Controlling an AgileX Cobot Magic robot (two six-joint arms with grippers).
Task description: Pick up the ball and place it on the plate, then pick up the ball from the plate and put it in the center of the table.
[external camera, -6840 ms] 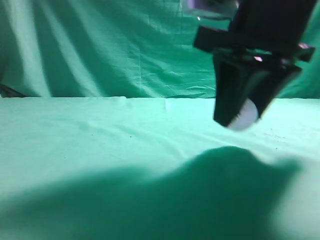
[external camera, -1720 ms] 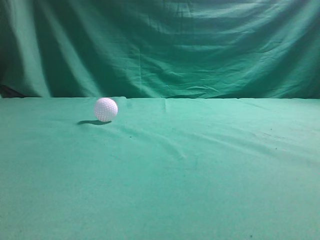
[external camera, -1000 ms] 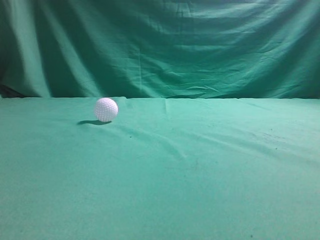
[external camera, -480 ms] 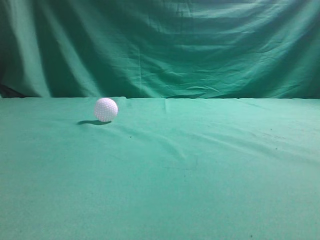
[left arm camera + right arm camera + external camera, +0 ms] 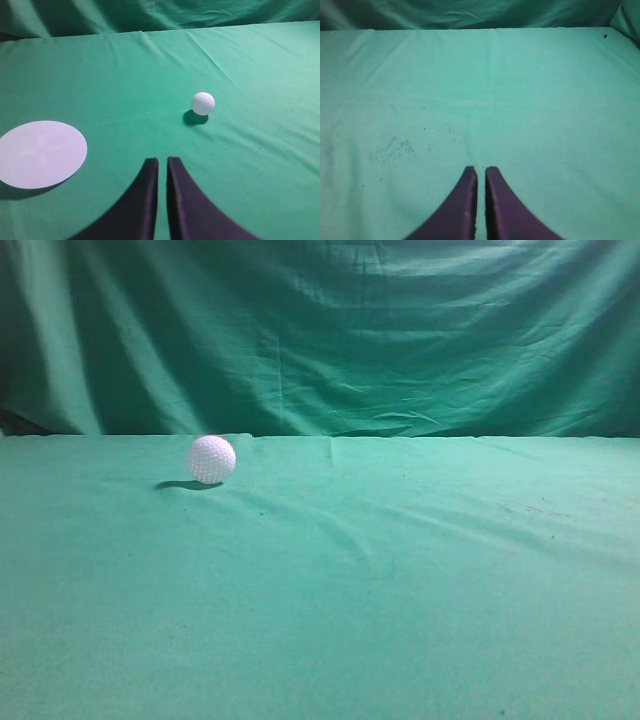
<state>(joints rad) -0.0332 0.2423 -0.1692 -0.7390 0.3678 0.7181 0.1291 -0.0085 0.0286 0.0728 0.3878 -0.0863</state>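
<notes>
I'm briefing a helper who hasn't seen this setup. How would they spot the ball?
Start at the green table. A flat white plate lies on it, with the ball resting apart on bare cloth. It's the only round, dimpled white thing.

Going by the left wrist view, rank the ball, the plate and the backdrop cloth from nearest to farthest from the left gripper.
1. The plate, off to the left of the left gripper.
2. The ball, farther ahead and to the right.
3. The backdrop cloth, beyond the table's far edge.
</notes>
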